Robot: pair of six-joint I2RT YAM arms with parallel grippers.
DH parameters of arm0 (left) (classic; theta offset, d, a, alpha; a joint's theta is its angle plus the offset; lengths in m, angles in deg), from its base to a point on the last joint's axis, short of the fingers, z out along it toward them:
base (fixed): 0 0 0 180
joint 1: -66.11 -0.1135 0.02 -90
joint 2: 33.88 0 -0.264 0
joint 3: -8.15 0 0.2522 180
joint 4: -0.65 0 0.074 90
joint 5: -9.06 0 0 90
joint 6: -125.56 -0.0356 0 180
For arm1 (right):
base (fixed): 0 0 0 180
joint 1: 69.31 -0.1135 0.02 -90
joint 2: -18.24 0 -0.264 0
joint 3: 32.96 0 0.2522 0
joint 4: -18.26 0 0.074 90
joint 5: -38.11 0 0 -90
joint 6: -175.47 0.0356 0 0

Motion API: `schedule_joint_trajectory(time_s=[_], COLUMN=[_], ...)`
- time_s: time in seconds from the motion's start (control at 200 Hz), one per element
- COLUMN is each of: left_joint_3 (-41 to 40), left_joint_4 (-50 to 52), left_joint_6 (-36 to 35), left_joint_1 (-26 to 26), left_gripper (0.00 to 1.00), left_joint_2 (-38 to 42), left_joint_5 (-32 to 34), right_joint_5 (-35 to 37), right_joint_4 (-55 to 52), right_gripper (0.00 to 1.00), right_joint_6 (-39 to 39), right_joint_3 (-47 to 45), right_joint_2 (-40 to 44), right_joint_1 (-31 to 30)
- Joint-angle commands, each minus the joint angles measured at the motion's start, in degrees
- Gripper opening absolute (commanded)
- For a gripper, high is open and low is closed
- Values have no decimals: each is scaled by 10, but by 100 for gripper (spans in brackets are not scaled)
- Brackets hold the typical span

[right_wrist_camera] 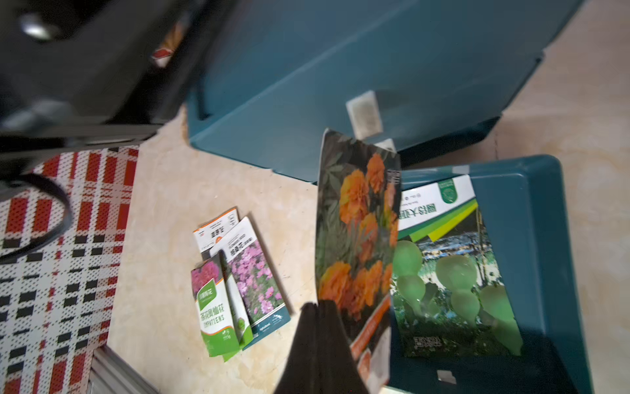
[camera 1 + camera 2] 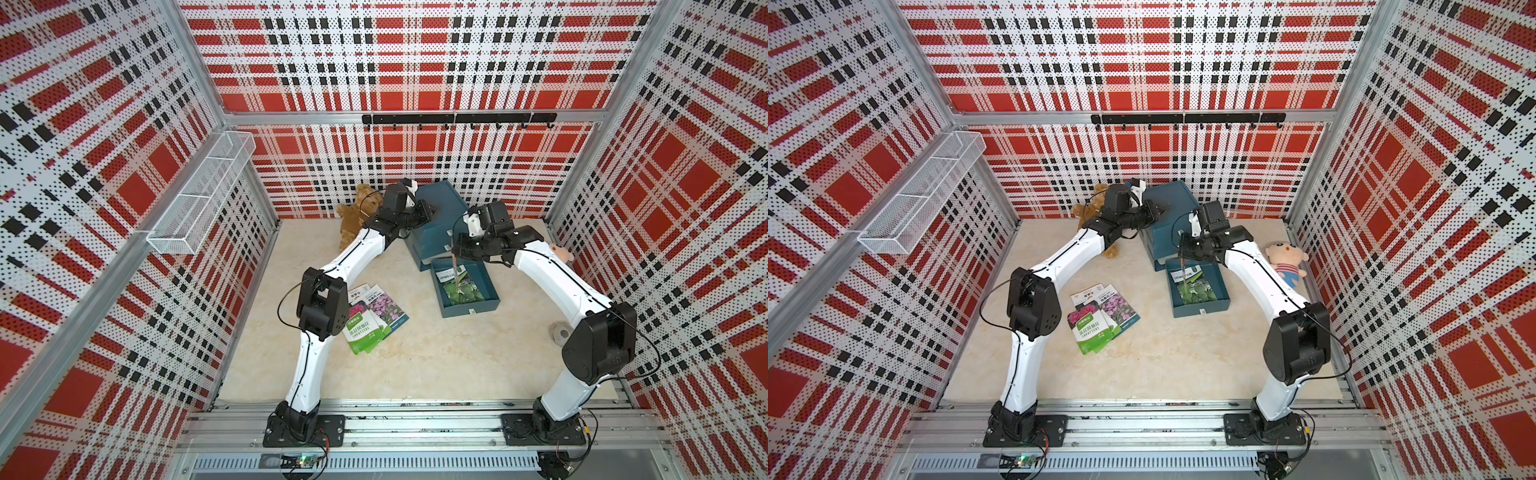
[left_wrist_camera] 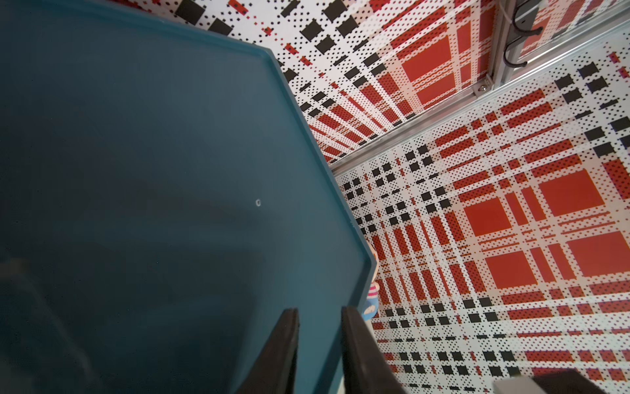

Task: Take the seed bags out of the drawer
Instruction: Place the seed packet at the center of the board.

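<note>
Seed bags (image 2: 374,318): at least 3 lie in a loose overlapping pile on the table (image 2: 436,365), well apart from the drawer (image 1: 531,221). Your right gripper (image 1: 318,310) is pinched tight on the orange-flowered bag (image 1: 358,238), which hangs over the drawer. 1 more, the green gourd bag (image 1: 453,273), lies flat inside. You look short of halfway: set this one down, then fetch the rest.

Your left gripper (image 3: 320,310) sits over the top of the blue cabinet (image 2: 440,208), jaws narrowly apart and clamping nothing I can see. A teddy bear (image 2: 357,216) and a doll (image 2: 1285,259) sit aside. Only your left elbow (image 2: 322,301), close by the pile, crowds the drop.
</note>
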Motion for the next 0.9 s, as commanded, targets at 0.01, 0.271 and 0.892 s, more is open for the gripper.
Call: schedule_joint_trajectory(time_s=[0.01,0.271,0.892], left_joint_3=[-24,-189,-315], left_joint_4=[20,-14,-5], left_joint_6=[9,37,22], left_joint_1=[-20,-134,-183], left_gripper=[28,28,30], left_joint_2=[62,253,346], left_joint_5=[24,60,62], right_joint_5=[-37,32,-23], right_joint_4=[-34,-49,-41], right_gripper=[0,0,52], right_joint_6=[-44,-55,-44], right_joint_3=[29,81,218], right_joint_2=[-14,-108,-278], right_joint_1=[-54,-163,-248])
